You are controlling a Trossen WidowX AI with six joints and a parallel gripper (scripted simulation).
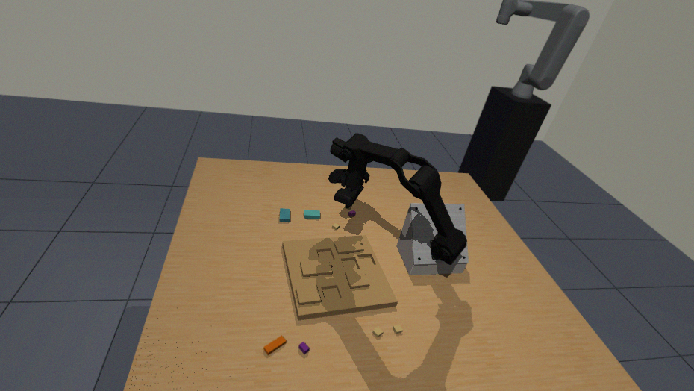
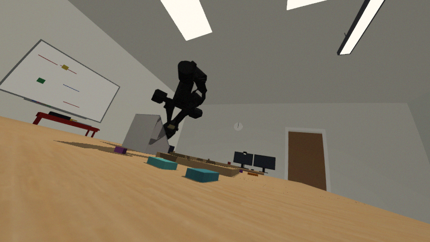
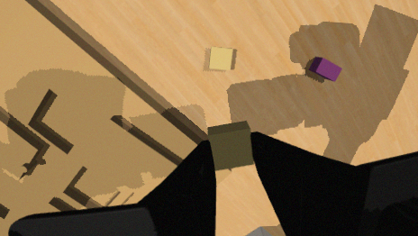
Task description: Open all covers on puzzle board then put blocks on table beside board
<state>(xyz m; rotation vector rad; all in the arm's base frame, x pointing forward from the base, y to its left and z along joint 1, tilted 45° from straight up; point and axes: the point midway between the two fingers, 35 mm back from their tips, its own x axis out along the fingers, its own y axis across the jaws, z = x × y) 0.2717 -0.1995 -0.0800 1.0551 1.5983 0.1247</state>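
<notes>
The hand (image 3: 231, 150) is gripping a small tan block (image 3: 230, 144) between its two black fingers, hanging above the desk (image 1: 218, 291) just past the far edge of the puzzle board (image 1: 374, 296), not over the board itself. In the wrist view the board's edge is running diagonally at left, w/ open wells showing as dark L-shaped recesses. In the top view the covers are looking shifted off their wells, though shadow is making that hard to confirm.

Blocks already lying on the desk beyond the board: two teal blocks (image 1: 285, 214) side by side, a tan block (image 3: 221, 59) and a purple block (image 3: 325, 68), both near the hand and below it. On the near side of the board: an orange block (image 1: 274, 345), a second purple block (image 1: 304, 348) beside it, and two more tan blocks (image 1: 377, 332) close together.

The arm's grey pedestal (image 1: 456, 213) is sitting beside the board. No brands, labels or readable writing anywhere; the whiteboard (image 2: 90, 99) in the exterior view is carrying only coloured lines and patches.
</notes>
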